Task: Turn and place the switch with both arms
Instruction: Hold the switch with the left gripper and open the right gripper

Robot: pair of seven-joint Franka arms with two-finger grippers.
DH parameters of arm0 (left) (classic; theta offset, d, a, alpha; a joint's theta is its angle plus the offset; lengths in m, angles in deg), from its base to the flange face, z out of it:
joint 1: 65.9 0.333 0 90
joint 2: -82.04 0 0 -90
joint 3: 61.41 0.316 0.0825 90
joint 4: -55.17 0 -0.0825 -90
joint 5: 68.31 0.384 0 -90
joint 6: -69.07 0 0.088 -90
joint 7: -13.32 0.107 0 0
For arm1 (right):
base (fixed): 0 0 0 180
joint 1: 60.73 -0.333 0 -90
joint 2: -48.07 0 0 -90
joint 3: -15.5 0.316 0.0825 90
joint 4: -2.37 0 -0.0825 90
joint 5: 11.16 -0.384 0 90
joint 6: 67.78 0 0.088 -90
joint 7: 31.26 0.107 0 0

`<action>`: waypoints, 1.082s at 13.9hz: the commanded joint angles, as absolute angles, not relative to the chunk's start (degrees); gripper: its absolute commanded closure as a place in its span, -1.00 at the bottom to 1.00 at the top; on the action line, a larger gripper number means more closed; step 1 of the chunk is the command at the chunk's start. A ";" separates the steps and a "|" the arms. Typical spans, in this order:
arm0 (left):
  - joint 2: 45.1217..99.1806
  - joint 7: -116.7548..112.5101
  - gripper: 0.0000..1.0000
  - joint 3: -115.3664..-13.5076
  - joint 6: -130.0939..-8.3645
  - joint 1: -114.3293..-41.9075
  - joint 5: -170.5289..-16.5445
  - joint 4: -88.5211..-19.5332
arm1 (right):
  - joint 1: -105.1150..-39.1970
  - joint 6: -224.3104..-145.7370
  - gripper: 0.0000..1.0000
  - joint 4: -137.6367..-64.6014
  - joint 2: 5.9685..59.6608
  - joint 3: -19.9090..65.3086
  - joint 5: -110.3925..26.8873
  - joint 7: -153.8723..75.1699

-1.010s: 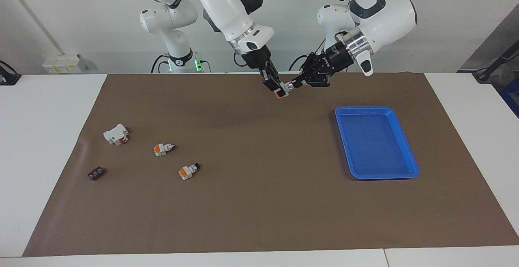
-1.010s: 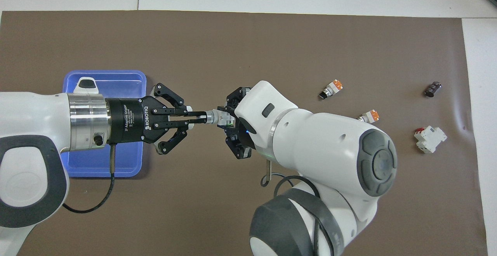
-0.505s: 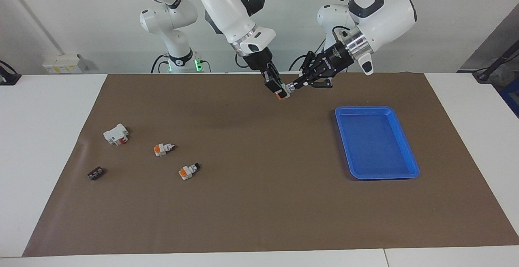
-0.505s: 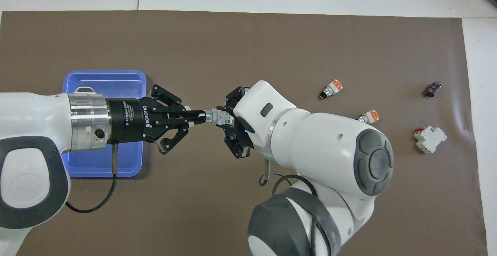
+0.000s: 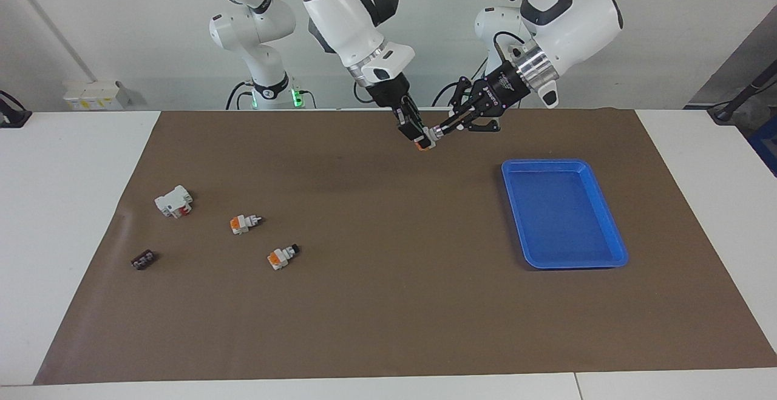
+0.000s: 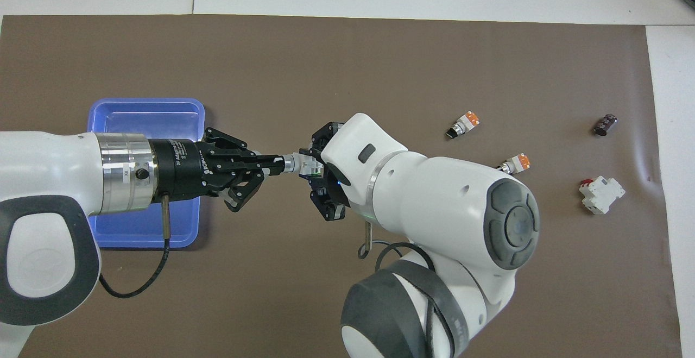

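- Brown matting is spread over the bench (image 5: 388,327), and the blue tray (image 5: 607,230) is seen lying empty toward the left arm's end.
- The switch (image 5: 424,141) is held in the air between the two tools, over the mat at the robots' edge, about 10 o'clock from the tray in the facing view.
- The right tool (image 5: 414,133) is clamped on the switch body from above, its fingertips closed on the white and orange block.
- The left tool (image 5: 441,131) is closed on the knob end of the same switch; its fingertips are seen pressed together around the tip in the overhead view (image 6: 278,163).
- The relation that matters: the long axis of the switch is lined up with the left tool, running from 9 to 3 o'clock in the overhead view, with the knob pointed at the left tool and the body seated in the right tool.
- It is judged that a twist about that axis is under way, since each end is gripped by one arm.
- Compared with a second ago, the left wrist has been rolled about its own axis, while both grips and the switch's place have been kept.
- Two more switches (image 5: 245,223) (image 5: 281,256), a white block with red (image 5: 173,201) and a small black piece (image 5: 143,260) are left lying toward the right arm's end.
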State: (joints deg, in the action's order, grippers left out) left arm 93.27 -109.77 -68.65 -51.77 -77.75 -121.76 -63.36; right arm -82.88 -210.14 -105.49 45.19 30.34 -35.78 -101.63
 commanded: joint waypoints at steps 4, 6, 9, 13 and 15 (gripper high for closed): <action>93.02 -112.28 1.00 -68.09 -57.23 -77.85 -117.44 -65.33 | -82.88 -209.19 1.00 -105.12 46.84 30.97 -34.89 -99.56; 92.93 -112.01 1.00 -68.09 -57.41 -77.94 -116.40 -65.24 | -82.88 -209.19 1.00 -105.12 46.84 30.97 -34.98 -99.56; 92.85 -111.75 1.00 -68.09 -57.67 -78.56 -114.81 -65.15 | -82.88 -209.19 1.00 -105.12 46.92 30.97 -34.89 -99.56; 92.85 -111.57 1.00 -68.09 -57.67 -78.64 -114.81 -65.15 | -82.70 -208.58 -1.00 -105.30 47.45 30.97 -34.72 -98.24; 92.85 -111.48 1.00 -68.09 -57.67 -78.65 -114.37 -65.06 | -82.70 -208.14 -1.00 -105.56 47.54 30.97 -34.72 -98.24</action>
State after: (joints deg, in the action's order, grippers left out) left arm 92.89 -110.89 -68.46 -55.80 -78.35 -116.07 -64.22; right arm -82.93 -209.56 -105.22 45.95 30.57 -35.78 -100.48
